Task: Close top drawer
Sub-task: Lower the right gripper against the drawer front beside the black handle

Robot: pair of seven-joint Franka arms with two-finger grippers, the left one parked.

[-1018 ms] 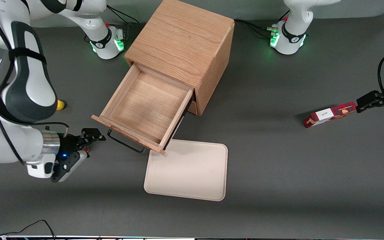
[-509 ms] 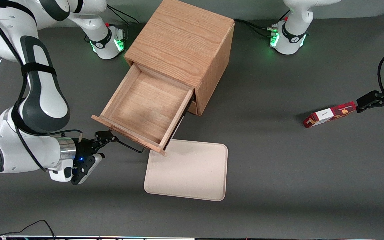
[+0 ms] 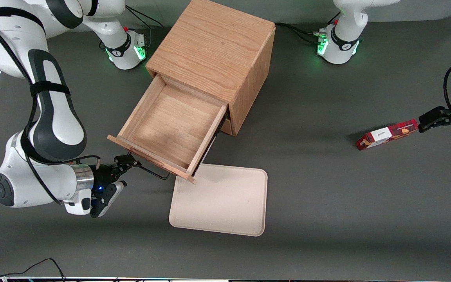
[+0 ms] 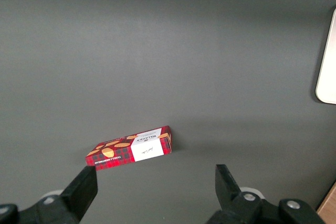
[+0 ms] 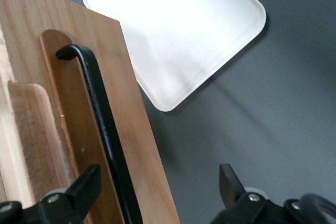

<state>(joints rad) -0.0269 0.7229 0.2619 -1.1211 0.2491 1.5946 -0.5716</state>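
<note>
One drawer wide open, claw right at its handle.

Top drawer [image 3: 172,125] hangs pulled out of the oak cabinet [image 3: 213,51], interior bare. The claw [image 3: 125,162] sits at the black wire handle [image 5: 102,124], fingers [image 5: 86,184] spread apart, one on each side of the bar. Just beside, a cream tray [image 3: 219,199] lies flat on the counter [image 3: 327,188].
</note>
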